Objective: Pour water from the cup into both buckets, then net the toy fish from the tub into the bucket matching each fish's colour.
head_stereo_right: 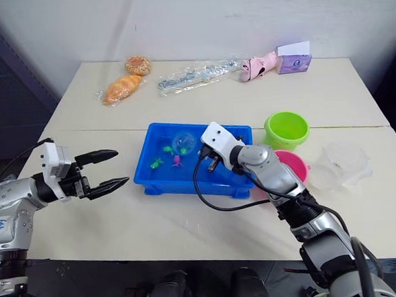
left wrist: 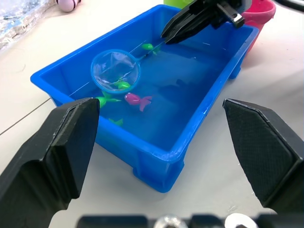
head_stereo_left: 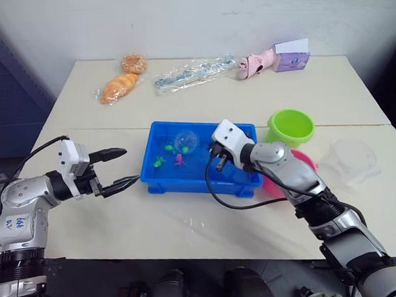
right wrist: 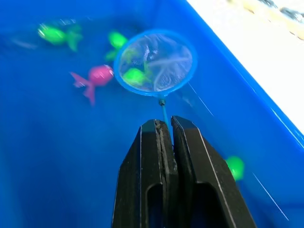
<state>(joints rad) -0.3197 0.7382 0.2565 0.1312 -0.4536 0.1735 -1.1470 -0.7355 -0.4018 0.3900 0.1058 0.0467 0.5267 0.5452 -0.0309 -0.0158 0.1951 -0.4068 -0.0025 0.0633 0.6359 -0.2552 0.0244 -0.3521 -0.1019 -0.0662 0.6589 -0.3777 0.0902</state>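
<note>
The blue tub (head_stereo_left: 187, 183) holds water and several toy fish, among them a pink one (right wrist: 97, 76) and a green one (right wrist: 56, 34). My right gripper (right wrist: 166, 126) is shut on the thin handle of the net (right wrist: 156, 61), whose hoop is in the tub over a green fish (right wrist: 134, 76). Just left of the tub, my left gripper (head_stereo_left: 132, 166) hangs open and empty. The green bucket (head_stereo_left: 291, 127) stands right of the tub. The pink bucket (head_stereo_left: 305, 161) is partly hidden behind my right arm. The clear cup (head_stereo_left: 350, 159) sits at the far right.
Along the table's back edge lie a wrapped bread roll (head_stereo_left: 119, 88), a round pastry (head_stereo_left: 133, 62), a clear plastic bag (head_stereo_left: 193, 73), a pink toy (head_stereo_left: 257, 63) and a purple box (head_stereo_left: 291, 57).
</note>
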